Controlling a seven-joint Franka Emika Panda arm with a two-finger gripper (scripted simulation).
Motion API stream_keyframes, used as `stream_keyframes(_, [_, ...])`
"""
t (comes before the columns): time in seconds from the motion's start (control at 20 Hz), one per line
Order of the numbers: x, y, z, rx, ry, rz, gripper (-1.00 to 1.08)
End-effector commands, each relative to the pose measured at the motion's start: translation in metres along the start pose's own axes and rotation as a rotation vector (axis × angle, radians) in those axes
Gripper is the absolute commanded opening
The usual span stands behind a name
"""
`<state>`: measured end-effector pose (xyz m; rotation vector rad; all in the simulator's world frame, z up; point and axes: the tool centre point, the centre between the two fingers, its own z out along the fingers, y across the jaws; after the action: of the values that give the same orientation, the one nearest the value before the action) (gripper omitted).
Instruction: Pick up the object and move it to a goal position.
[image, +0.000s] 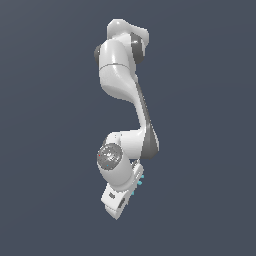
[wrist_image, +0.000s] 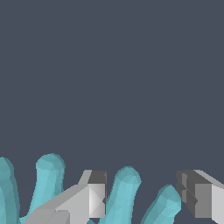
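Wrist view shows the gripper (wrist_image: 146, 199) partly open, two limbs of the cyan figure (wrist_image: 124, 192) between its fingers (wrist_image: 97, 200); contact cannot be told.

Exterior view: the figure (image: 140, 181) peeks out at the gripper's (image: 118, 200) two o'clock.

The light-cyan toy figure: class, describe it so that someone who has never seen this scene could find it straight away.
Start at the white robot arm and follow it down to the gripper at its lower end. The toy figure sits there between the jaws, which stand apart on either side of its limbs. It is the only cyan thing in view, with short rounded limbs sticking out.
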<state>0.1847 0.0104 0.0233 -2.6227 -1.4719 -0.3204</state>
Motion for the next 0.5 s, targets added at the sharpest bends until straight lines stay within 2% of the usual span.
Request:
stream_keyframes(0.0, [-0.0001,0.0001,0.0001,0.0,0.0,0.0,-1.0])
stream_keyframes(0.45, [0.0002,-0.0009,-0.0005,0.0,0.0,0.0,-1.0])
